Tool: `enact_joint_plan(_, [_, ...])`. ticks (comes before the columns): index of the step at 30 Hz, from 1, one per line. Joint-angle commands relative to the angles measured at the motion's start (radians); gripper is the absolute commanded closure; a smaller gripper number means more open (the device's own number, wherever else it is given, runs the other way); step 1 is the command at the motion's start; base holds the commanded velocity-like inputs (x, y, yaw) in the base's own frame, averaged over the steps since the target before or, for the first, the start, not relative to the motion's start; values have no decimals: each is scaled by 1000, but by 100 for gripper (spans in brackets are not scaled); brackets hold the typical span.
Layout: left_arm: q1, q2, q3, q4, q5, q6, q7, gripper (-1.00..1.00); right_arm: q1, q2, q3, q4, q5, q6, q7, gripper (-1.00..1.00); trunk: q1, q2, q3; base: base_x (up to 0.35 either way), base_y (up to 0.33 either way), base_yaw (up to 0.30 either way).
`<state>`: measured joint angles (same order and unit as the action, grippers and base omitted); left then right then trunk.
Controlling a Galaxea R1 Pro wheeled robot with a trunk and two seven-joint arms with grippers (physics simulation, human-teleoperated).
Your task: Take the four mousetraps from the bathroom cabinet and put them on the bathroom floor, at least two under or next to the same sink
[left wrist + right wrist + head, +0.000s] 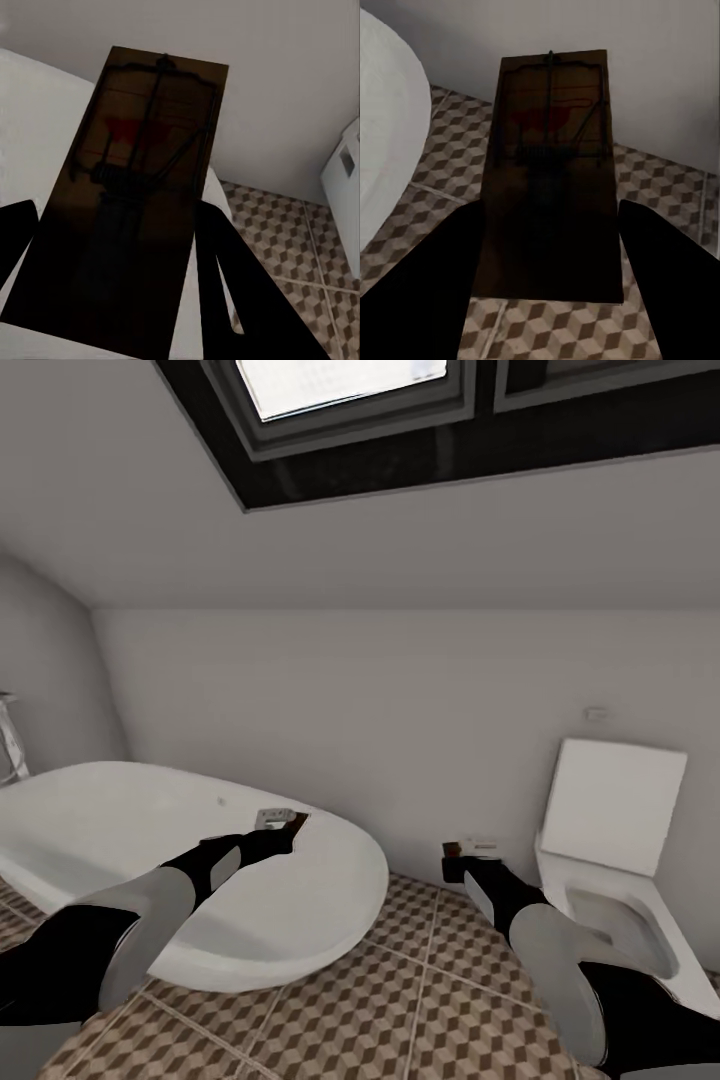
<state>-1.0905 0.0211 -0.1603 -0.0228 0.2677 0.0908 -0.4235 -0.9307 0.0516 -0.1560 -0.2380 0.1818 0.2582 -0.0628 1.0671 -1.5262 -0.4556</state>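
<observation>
Both arms reach forward over the bathroom, each carrying a mousetrap. In the head view the left gripper (283, 830) is held above the far rim of the white bathtub (120, 830), with a small trap (282, 820) at its tip. The right gripper (462, 860) hangs above the floor (400, 1000) between the tub and the toilet (610, 860), its trap (468, 848) sticking out toward the pale wall (400, 710).

In the left wrist view the left trap (127, 195) is a dark brown board with a wire spring and a red mark, lying between the black fingers (225, 285), which are closed on its sides; the tub edge and cube-patterned tiles lie behind it. In the right wrist view the right trap (551, 172) sits likewise between the dark fingers (660, 270), gripped at its lower end, with tiles below it and the tub's curve off to one side. A dark-framed window (350, 400) is set in the sloped ceiling
</observation>
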Motion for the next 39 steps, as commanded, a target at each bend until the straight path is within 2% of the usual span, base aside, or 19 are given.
enact_joint_plan(1, [0, 0, -7, -2, 7, 6, -1, 100, 0, 1, -8, -2, 10, 6, 0, 100, 0, -1, -1, 0, 0, 299])
enact_joint_plan(39, [0, 1, -7, -2, 7, 6, -1, 100, 0, 1, -8, -3, 10, 6, 4, 100, 0, -1, -1, 0, 0, 299])
